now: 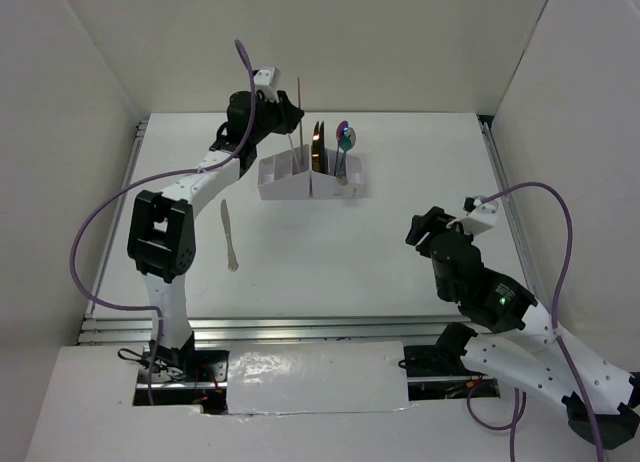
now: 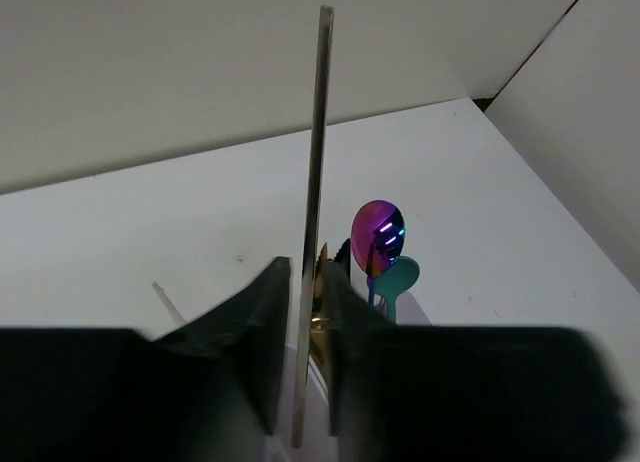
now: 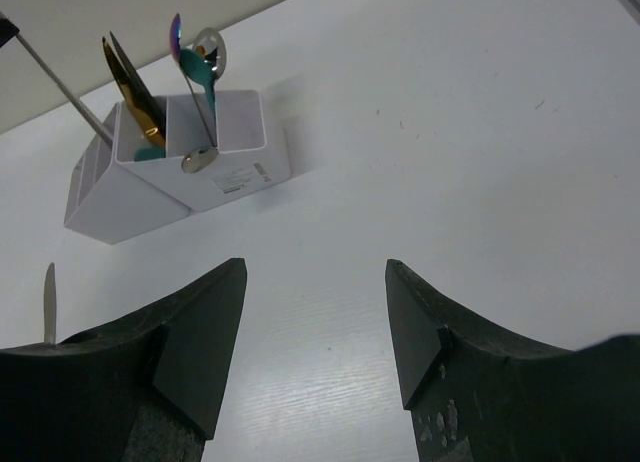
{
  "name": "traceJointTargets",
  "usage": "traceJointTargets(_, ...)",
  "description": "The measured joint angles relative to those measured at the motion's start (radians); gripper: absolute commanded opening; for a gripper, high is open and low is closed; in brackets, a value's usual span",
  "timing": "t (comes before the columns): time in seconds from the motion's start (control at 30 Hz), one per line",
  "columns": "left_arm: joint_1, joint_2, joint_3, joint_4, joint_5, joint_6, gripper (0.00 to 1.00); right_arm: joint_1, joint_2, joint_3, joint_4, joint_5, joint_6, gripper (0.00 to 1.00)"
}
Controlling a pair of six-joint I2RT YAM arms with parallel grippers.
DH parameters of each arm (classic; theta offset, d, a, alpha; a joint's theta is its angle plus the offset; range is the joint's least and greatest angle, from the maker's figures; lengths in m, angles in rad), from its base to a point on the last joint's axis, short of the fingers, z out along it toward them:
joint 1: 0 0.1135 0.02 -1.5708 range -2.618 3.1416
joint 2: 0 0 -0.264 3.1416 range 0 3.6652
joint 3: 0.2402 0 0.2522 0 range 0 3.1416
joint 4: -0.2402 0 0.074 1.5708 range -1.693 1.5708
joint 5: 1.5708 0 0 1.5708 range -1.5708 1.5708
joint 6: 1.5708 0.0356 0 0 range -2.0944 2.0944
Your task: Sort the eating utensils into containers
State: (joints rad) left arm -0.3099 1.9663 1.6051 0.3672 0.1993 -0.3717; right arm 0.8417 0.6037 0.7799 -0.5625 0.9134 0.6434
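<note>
The white organizer box point(image 1: 310, 187) stands at the back of the table and also shows in the right wrist view point(image 3: 150, 192). Upright in it are a gold-handled piece point(image 1: 318, 147), an iridescent purple-blue spoon point(image 1: 344, 135) and a teal spoon point(image 2: 397, 277). My left gripper point(image 1: 285, 117) hovers over the box's left end. It is opening around a thin silver stick point(image 2: 315, 182), upright with its lower end down in the box. A silver knife point(image 1: 230, 237) lies flat on the table left of the box. My right gripper point(image 1: 425, 227) is open and empty, well to the right of the box.
White walls close in the table at the back and on both sides. A metal rail runs along the near edge point(image 1: 300, 327). The left arm's purple cable point(image 1: 85, 252) loops out on the left.
</note>
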Motion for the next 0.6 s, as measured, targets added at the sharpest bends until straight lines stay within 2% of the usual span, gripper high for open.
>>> traceJointTargets(0.07, 0.001, 0.023, 0.034, -0.029, 0.007, -0.004, 0.49, 0.000, 0.002, 0.000, 0.000, -0.001, 0.000, 0.66)
traceJointTargets(0.1, 0.002, 0.026, 0.039, -0.038, 0.008, -0.002, 0.57, 0.000, 0.002, 0.000, 0.000, -0.001, 0.000, 0.66)
traceJointTargets(0.13, 0.002, 0.027, 0.038, -0.054, 0.008, -0.003, 0.60, 0.000, 0.002, 0.000, 0.000, -0.001, 0.000, 0.66)
traceJointTargets(0.33, 0.003, -0.023, 0.030, -0.180, -0.011, 0.007, 0.62, 0.000, -0.010, 0.000, 0.000, -0.012, 0.008, 0.65)
traceJointTargets(0.43, 0.003, -0.130, -0.011, -0.280, -0.071, 0.026, 0.60, 0.002, -0.025, 0.000, 0.000, -0.018, 0.009, 0.65)
traceJointTargets(0.6, 0.002, -0.389, -0.114, -0.470, -0.280, 0.019, 0.68, 0.007, -0.026, 0.000, 0.002, -0.040, 0.008, 0.65)
